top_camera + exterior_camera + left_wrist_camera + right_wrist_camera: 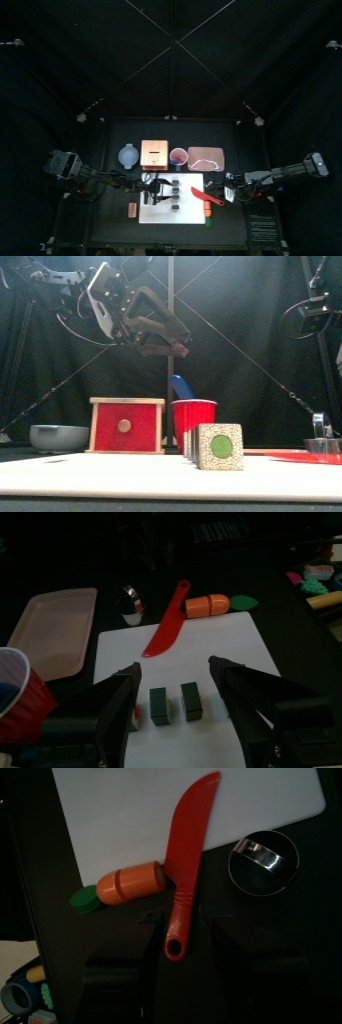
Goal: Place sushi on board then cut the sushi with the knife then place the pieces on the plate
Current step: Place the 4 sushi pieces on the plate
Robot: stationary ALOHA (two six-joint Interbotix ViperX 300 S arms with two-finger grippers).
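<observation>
1. Left wrist view: the left gripper (174, 670) is hanging wide open and gripping nothing. Its jaws are framing the sushi pieces (175, 704), dark green blocks standing side by side on the white cutting board (221, 647). The red knife (170, 620) is lying with its blade on the board and its handle out on the black table. The toy carrot (207, 606) is lying just beside the knife, and the metal cutter (130, 604) is near it on the other side. The pink tray (54, 630) is lying beside the board, and the red cup (19, 700) is standing next to the tray.
2. Right wrist view: the right gripper (183, 943) is hovering low with its jaws apart. The knife's handle end is lying between them, not clamped as far as the picture shows. The carrot is touching the knife's side.
3. Front view: the left gripper is hanging high above the board. The sushi pieces are standing upright in front of the red cup, and a blue knife (181, 386) is sticking out of that cup. The wooden box (126, 426) is standing left of the cup, and the blue-grey bowl (58, 437) is farther left.
4. Top view: the left gripper is reaching over the board's back part, while the right gripper is sitting at the board's right edge by the red knife. The tray is lying behind the board, to the right.
</observation>
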